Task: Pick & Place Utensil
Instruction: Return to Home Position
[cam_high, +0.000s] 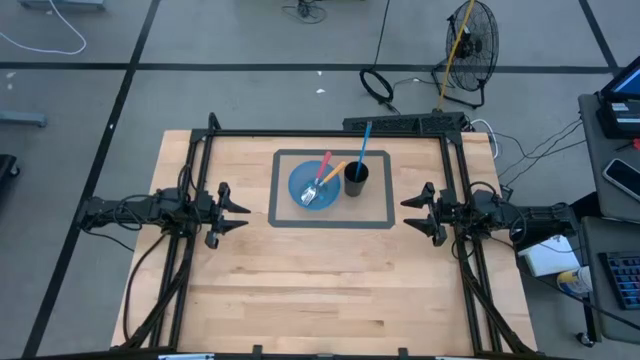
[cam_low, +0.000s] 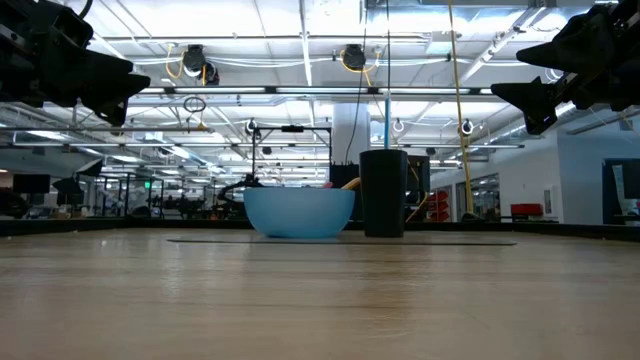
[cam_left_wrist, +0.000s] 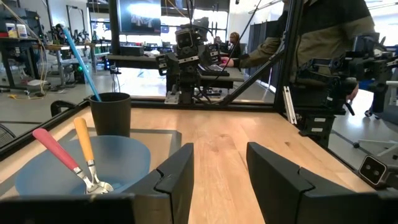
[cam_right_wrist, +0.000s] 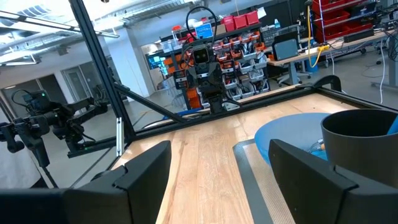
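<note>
A blue bowl stands on a grey mat at the middle of the table's far half. A red-handled utensil and an orange-handled utensil lie in the bowl, their metal ends on its bottom and their handles leaning on its rim. To its right stands a black cup with a blue-handled utensil sticking up out of it. My left gripper waits open at the mat's left, and my right gripper waits open at its right. Both are raised and point level toward the mat.
A black frame runs along the table's far, left and right sides. Bare wood fills the near half. A power strip lies past the far edge. A person stands behind my right arm.
</note>
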